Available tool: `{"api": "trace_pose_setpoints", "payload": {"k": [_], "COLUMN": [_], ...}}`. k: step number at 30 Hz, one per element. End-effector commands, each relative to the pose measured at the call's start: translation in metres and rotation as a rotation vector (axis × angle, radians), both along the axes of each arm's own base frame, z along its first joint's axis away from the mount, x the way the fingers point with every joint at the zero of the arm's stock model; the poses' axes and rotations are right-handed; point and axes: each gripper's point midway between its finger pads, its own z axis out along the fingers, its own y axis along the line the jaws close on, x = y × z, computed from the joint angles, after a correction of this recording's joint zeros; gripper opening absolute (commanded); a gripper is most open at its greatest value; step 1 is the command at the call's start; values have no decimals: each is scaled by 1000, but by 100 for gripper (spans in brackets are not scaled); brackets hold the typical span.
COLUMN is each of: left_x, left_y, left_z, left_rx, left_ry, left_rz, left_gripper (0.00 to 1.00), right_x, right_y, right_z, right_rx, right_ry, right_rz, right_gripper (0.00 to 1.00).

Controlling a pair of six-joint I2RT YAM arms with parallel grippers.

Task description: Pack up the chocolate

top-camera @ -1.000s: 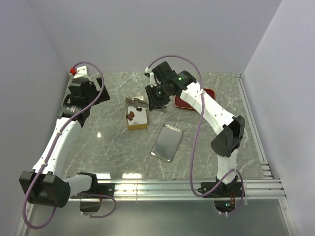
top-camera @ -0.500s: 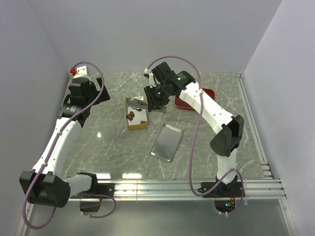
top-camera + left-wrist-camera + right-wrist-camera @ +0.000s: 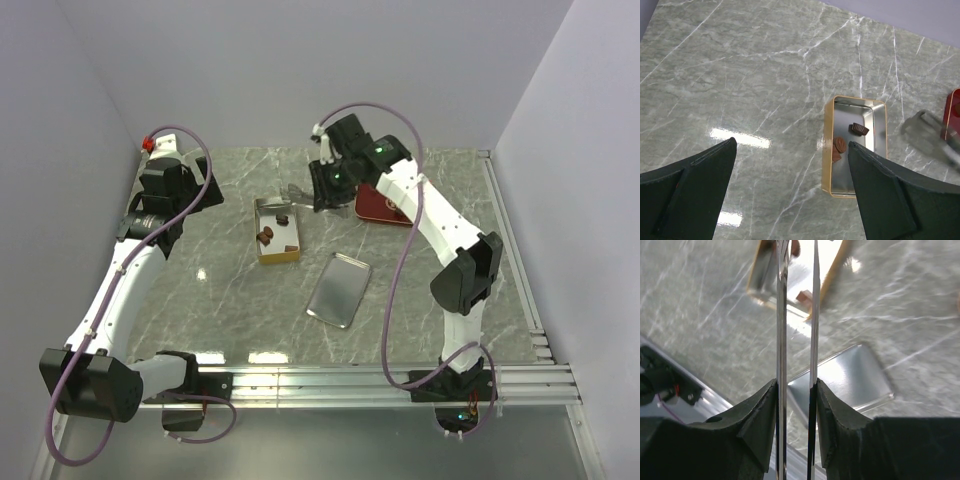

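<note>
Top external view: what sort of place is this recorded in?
Probably a lab test cell: a marble-look table boxed by plain white panels, left arm and right arm bolted to an aluminium rail, a gold tin holding chocolate.

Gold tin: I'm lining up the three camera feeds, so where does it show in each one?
Top external: the gold tin lies left of centre on the marble.
Left wrist: gold tin right of centre, its long side running up the picture.
Right wrist: gold tin at the top edge, blurred, behind the tweezers.
Shared landmark: the chocolate inside it, seen in all three.
</note>
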Motion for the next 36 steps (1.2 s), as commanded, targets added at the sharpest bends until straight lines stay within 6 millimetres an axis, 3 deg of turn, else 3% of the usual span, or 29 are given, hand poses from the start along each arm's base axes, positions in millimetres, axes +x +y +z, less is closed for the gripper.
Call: {"api": "trace_pose_setpoints", "payload": {"k": [1, 4, 8, 15, 18, 24, 36], "left_x": [-2, -2, -2, -2, -2, 0, 2], "left_y": [0, 0, 0, 2, 2, 3, 6], "left_z": [19, 19, 19, 19, 19, 19, 19], "left_rx": [-8, -10, -13, -4, -3, 0, 14], "left_ry": [-54, -54, -55, -52, -50, -43, -33], "left_rz": [2, 1, 3, 14, 15, 19, 36], "left_gripper": [100, 99, 99, 99, 99, 100, 99], "right_x": [38, 56, 71, 81, 81, 84, 101], "right_y": [-26, -56, -97, -155, -171, -185, -195], "right_z": [36, 37, 23, -2, -17, -39, -63], "right_rx": [53, 32, -25, -97, -118, -142, -173], "right_ry": [-114, -135, -138, -124, -103, -81, -52], "right_rz": [-108, -172, -263, -374, -405, -428, -429], "right_gripper": [41, 41, 41, 42, 42, 44, 45]}}
